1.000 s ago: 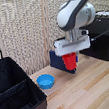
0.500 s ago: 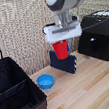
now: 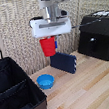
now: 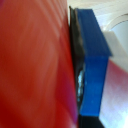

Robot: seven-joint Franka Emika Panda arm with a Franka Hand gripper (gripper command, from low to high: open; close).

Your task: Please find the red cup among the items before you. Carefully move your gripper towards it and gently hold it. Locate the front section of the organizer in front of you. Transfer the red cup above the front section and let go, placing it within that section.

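Note:
The red cup [image 3: 48, 46] hangs in the air, held by my gripper [image 3: 49, 39], a wide white block on the white arm. The cup is well above the wooden table, above the blue bowl [image 3: 45, 81] and to the exterior view's right of the organizer [image 3: 15, 97]. The organizer is a black fabric bin at the exterior view's lower left, with a divider between two compartments. In the wrist view the cup's red wall [image 4: 35, 60] fills the left half of the picture, pressed by a blue fingertip [image 4: 95, 55].
A dark blue flat box [image 3: 64, 62] leans behind the cup on the table. A glossy black boxy appliance [image 3: 98, 36] stands at the exterior view's right. A woven beige screen backs the scene.
The arm has carried the red cup up and toward the exterior view's left, from near the appliance to above the blue bowl.

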